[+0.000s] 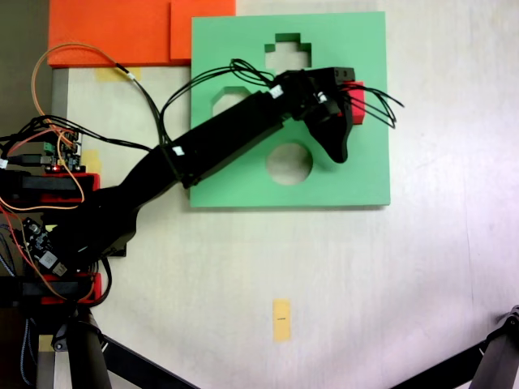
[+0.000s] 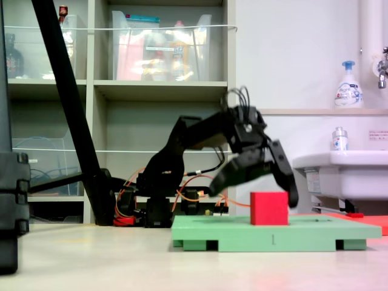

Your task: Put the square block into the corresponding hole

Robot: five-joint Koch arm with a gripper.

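Observation:
The red square block (image 2: 269, 208) stands upright on the green foam board (image 2: 315, 233), right of its middle. From above, a strip of the block (image 1: 355, 104) shows beside the gripper. My gripper (image 2: 253, 193) hangs just behind and above it, open, jaws spread wide to either side, one fingertip (image 2: 291, 197) close to the block's right edge. From above, the gripper (image 1: 347, 113) covers that part of the board (image 1: 369, 174). The square hole is hidden under the block and gripper. I cannot tell whether the block sits in it.
The board also has a cross cut-out (image 1: 285, 50), an octagonal one (image 1: 229, 96) half under the arm, and a round one (image 1: 289, 162). Orange foam sheets (image 1: 122, 32) lie at the top left and a yellow tag (image 1: 281, 318) on the table. A black stand leg (image 2: 66, 103) crosses the foreground.

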